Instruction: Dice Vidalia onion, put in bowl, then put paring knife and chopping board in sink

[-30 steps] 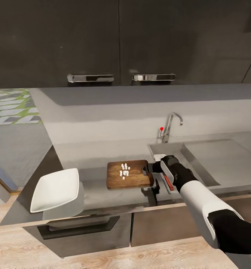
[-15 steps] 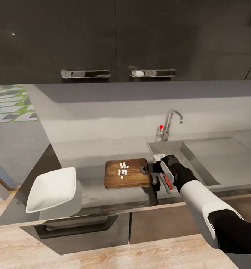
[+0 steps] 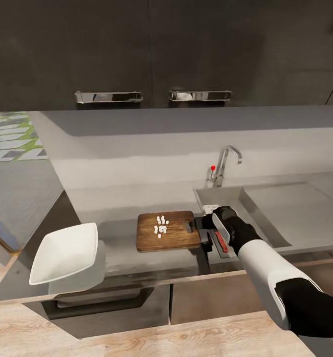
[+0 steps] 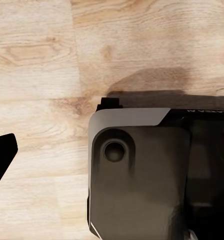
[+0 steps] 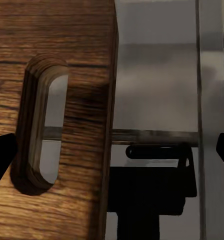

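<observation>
From the head camera I see the chopping board (image 3: 167, 231) lying flat on the grey countertop (image 3: 136, 203), just left of the sink (image 3: 265, 208); a small cluster of white diced onion pieces (image 3: 161, 225) sits on its upper middle; the board's handle slot is at its right end, next to my right gripper (image 3: 202, 232). The right arm reaches in from the lower right, its dark wrist over the sink's left rim; the paring knife (image 3: 221, 241) with its red handle lies just under that wrist at the front-left of the basin. In the right wrist camera the board's slotted end (image 5: 44, 125) is close in front, with the finger tips (image 5: 2, 162) dark at either edge of the picture, so the fingers stand wide apart and clamp nothing; the board edge lies between them. The white squarish bowl (image 3: 64, 254) sits at the countertop's far left front corner, well apart from the board, wholly inside the edges. The chrome tap (image 3: 226, 163) with its red knob stands behind the basin; two chrome handles (image 3: 108, 96) show on the dark upper cabinets. The left wrist camera looks down at pale wooden floor (image 4: 42, 60) and a dark part of the robot's body (image 4: 142, 175); one dark finger tip (image 4: 2, 152) shows at the edge; I cannot tell whether the left fingers are apart or together.
</observation>
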Tool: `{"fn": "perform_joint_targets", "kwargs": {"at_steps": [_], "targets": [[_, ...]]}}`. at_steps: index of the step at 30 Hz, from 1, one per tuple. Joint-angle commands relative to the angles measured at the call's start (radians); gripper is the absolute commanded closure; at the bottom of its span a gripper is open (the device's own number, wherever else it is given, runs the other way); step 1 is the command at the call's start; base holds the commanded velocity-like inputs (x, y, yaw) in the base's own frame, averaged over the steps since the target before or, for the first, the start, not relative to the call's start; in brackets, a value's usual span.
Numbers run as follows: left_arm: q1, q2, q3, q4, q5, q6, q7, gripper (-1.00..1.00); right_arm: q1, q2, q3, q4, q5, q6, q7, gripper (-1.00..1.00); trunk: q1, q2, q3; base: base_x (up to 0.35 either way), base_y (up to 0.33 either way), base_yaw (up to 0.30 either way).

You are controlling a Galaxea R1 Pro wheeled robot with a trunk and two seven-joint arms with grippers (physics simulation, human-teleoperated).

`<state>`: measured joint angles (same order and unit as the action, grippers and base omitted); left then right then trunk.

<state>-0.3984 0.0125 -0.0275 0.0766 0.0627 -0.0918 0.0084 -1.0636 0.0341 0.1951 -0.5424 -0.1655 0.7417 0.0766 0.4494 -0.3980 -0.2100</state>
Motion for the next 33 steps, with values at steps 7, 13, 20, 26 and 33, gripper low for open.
{"fn": "perform_joint_targets", "kwargs": {"at_steps": [7,13,20,26,33], "targets": [[-0.002,0.0,-0.003,0.005,0.006,-0.008,0.001,-1.0,-0.001,0.0,0.004,-0.001,-0.008,0.004,-0.003,-1.0,0.001,-0.002,-0.002,0.023,0.031,0.0],[-0.002,-0.001,-0.003,0.005,0.006,-0.007,0.001,-1.0,-0.001,0.0,0.004,-0.001,-0.008,0.004,-0.003,-1.0,0.001,-0.002,-0.002,0.023,0.015,0.0],[-0.002,0.0,-0.003,0.005,0.006,-0.006,0.001,-1.0,-0.001,-0.002,0.003,-0.001,-0.008,0.004,-0.003,-1.0,0.001,-0.002,-0.007,0.001,0.0,0.0],[-0.002,0.0,-0.003,0.005,0.006,-0.006,0.001,-1.0,-0.001,-0.001,0.004,-0.001,-0.008,0.004,-0.003,-1.0,0.001,-0.002,-0.014,0.0,0.0,0.0],[-0.002,0.0,-0.003,0.005,0.006,-0.006,0.001,-1.0,-0.001,0.0,0.004,-0.001,-0.008,0.003,-0.003,-1.0,0.001,-0.002,-0.023,0.0,0.0,0.0]]}}
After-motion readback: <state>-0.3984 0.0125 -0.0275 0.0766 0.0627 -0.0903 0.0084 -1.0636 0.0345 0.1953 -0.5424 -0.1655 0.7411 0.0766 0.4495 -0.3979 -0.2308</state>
